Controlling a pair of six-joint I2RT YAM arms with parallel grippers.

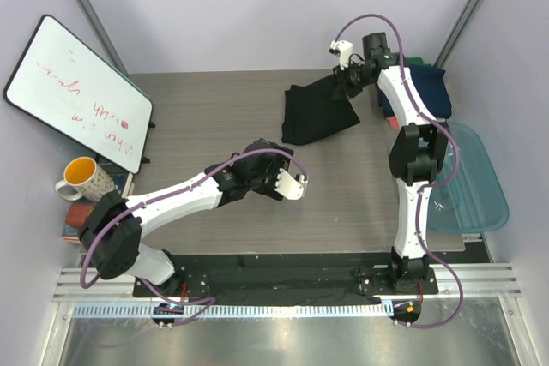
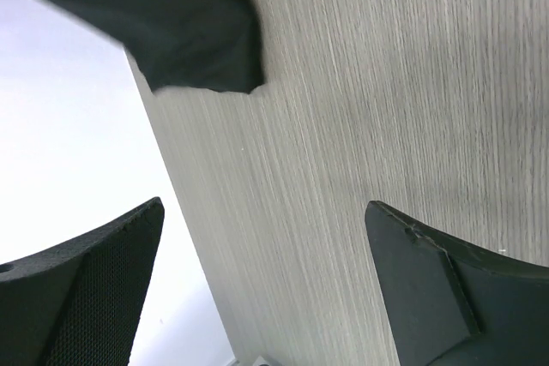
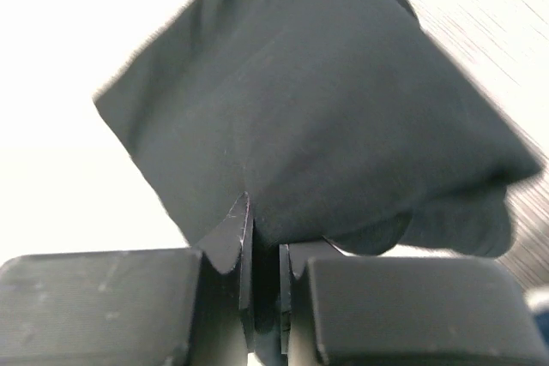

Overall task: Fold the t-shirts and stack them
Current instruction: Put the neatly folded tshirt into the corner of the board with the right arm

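Observation:
A black t-shirt [image 1: 316, 116] lies folded at the far middle of the table, its far right corner lifted. My right gripper [image 1: 350, 75] is shut on that corner. In the right wrist view the dark cloth [image 3: 317, 109] hangs from the pinched right gripper [image 3: 266, 237]. A navy t-shirt [image 1: 429, 92] sits at the far right with a sliver of green cloth [image 1: 418, 62] behind it. My left gripper [image 1: 296, 184] stands open over bare table, short of the black shirt. In the left wrist view a corner of the black cloth [image 2: 189, 32] lies beyond the open left gripper [image 2: 266, 280].
A translucent blue tub [image 1: 467, 177] lies at the right edge of the table. A whiteboard [image 1: 77, 92] leans at the left. A yellow-lined mug [image 1: 81, 179] stands on books below it. Walls close the table's far side and both flanks.

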